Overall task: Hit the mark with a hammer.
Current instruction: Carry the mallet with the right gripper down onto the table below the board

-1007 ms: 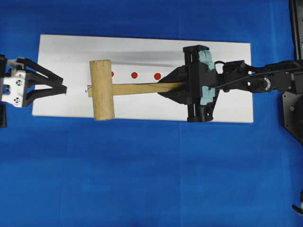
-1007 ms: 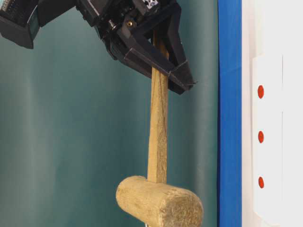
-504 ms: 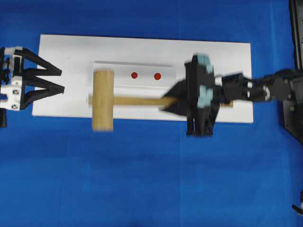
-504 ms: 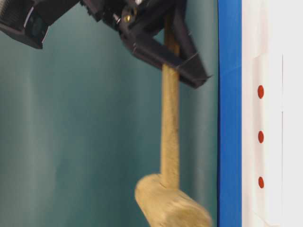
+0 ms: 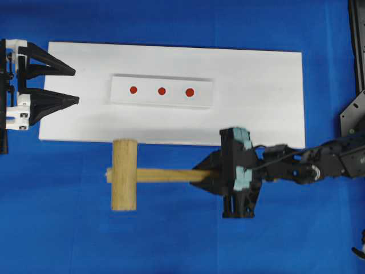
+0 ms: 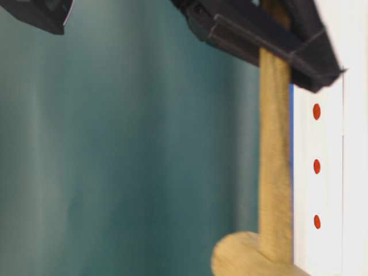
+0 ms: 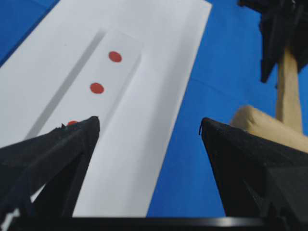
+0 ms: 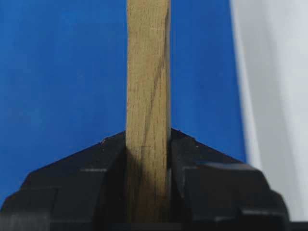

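Right end effector [image 5: 201,174]: pinching the hammer [image 5: 124,174] handle.
Left end effector [image 5: 75,85]: spread, empty.
Mark [image 5: 190,92]: uncovered on strip.

Right gripper [image 5: 206,176] is clamping the hammer [image 5: 134,178] handle; left gripper [image 5: 73,85] is hovering with jaws spread wide.

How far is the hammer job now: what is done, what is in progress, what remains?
Done: the right claw is shut on the hammer by its handle. In hand: the hammer head sits over the blue cloth, beside the white board, away from the dots. Left: striking the mark. The left claw is open and holds nothing.
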You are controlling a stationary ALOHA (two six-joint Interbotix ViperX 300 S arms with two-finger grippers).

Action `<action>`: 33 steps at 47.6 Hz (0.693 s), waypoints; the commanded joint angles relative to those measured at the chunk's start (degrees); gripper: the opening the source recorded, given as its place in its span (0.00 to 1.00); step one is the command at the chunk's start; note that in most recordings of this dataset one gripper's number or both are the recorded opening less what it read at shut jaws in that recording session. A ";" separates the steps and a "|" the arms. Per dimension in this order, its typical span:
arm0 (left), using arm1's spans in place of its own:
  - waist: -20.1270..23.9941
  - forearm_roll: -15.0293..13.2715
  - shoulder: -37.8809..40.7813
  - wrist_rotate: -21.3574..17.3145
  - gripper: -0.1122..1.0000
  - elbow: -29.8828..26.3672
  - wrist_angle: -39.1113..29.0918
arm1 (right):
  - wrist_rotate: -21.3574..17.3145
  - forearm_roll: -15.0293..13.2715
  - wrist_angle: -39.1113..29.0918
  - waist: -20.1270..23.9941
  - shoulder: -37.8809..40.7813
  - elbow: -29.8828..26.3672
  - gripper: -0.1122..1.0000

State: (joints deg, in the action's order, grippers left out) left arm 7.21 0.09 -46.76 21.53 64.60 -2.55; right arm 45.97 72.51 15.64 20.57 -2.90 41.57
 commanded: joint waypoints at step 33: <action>0.18 -0.26 0.00 -0.18 0.84 0.26 0.44 | 0.18 3.25 -2.02 1.05 11.07 -5.89 0.16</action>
State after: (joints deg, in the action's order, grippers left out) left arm 7.21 -0.09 -46.93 21.53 65.21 -2.46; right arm 46.05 75.76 13.80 21.53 7.82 37.88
